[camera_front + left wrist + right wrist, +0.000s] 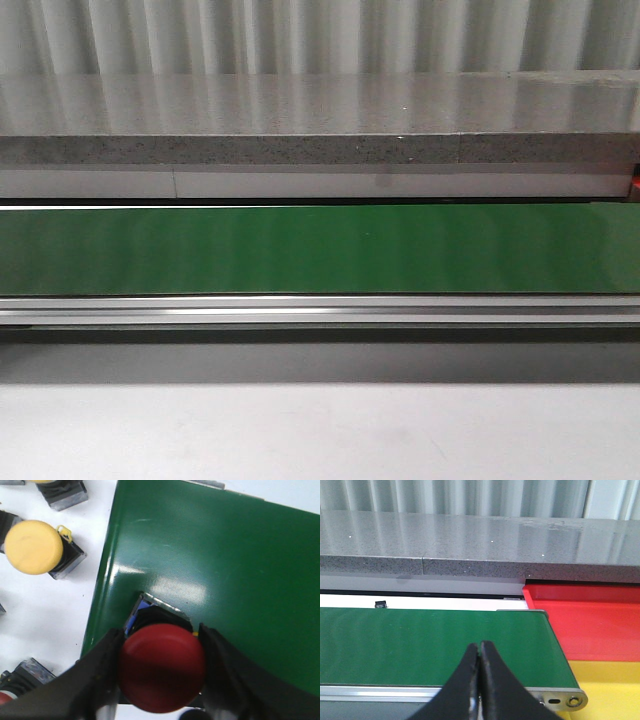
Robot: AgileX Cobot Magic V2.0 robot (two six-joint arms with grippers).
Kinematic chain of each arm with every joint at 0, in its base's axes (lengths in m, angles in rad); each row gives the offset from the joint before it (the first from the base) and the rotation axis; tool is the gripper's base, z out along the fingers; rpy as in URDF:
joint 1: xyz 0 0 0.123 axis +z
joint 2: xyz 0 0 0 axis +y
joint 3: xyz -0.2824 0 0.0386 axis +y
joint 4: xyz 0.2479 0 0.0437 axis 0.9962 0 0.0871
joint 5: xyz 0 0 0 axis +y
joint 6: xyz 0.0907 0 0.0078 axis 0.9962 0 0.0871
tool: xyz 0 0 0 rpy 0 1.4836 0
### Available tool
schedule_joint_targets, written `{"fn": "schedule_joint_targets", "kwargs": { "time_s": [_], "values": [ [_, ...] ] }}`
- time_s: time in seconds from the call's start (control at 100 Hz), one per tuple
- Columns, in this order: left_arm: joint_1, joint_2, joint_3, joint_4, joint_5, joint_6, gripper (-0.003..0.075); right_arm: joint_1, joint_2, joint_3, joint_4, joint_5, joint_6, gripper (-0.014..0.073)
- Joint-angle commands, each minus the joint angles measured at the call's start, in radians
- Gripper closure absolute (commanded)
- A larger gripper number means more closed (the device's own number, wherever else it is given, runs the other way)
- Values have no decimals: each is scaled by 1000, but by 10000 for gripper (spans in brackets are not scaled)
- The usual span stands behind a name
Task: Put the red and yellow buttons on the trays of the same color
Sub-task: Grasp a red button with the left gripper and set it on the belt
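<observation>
**Q:** What does each panel show, from left to right?

**A:** At far left, on the white table, a yellow button waits unsorted, with parts of further buttons at the table's edges. Just beside them begins the green belt. My left pincer is clenched on a red button, one finger on each flank of the cap, at the belt's near end. Whether its base rests on the belt or hangs just above, I cannot tell.

**Q:** And further right?

**A:** The belt is bare along its length in the front view. My right pincer is clenched on nothing, fingertips touching, poised over the belt's far end. Past that end lie the red tray and the yellow tray; no button shows in either.

**Q:** Progress?

**A:** Early, I judge: no button delivered as far as shown, one red in hand, several still on the table.
</observation>
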Motion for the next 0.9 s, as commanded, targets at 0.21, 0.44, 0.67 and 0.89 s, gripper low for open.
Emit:
{"fn": "schedule_joint_targets", "kwargs": {
  "time_s": [0.21,0.44,0.67,0.89],
  "values": [
    [-7,-23,-28,-71,-70,-2,169,-4,-15,1,-9,-85,-2,661],
    [-2,-24,-110,-87,-60,-2,153,-4,-15,1,-9,-85,-2,661],
    [65,-24,-191,-87,30,-10,154,-4,-15,1,-9,-85,-2,661],
    [139,38,-191,-87,38,-33,155,-4,-15,1,-9,-85,-2,661]
  ]
}}
